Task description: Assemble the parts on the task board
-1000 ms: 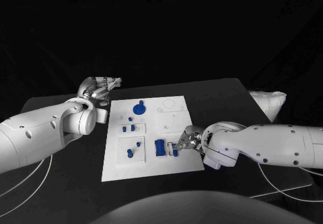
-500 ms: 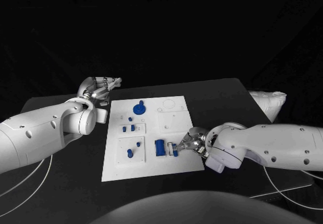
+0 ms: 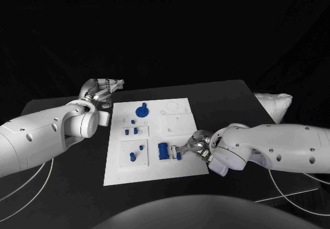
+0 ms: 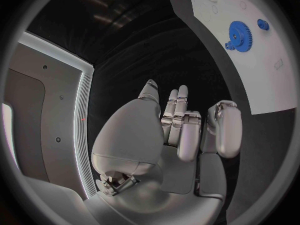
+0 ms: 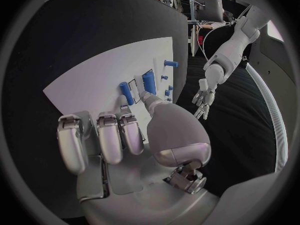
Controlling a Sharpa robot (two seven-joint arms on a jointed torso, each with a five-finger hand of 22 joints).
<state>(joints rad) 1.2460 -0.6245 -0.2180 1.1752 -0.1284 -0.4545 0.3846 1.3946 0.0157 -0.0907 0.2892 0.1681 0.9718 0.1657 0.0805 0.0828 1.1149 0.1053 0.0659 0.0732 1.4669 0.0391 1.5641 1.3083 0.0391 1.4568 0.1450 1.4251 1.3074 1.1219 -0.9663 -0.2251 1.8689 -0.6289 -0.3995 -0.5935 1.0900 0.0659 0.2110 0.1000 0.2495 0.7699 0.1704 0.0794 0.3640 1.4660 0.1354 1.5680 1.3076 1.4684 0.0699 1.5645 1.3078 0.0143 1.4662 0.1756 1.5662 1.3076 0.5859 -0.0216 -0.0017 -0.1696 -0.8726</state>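
White task board carries blue parts, gear included.

The white task board lies mid-worktop. The right hand rests at its right edge, fingers touching a small blue part beside a larger blue block. The left hand hovers off the far left corner, holding nothing.

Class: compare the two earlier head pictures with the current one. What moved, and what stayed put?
The right hand has stayed at the task board's right edge, its fingers beside the blue block; whether it touches a part I cannot tell. The left hand rests as before off the board's far left corner, holding nothing. The blue gear and the other parts have not shifted.
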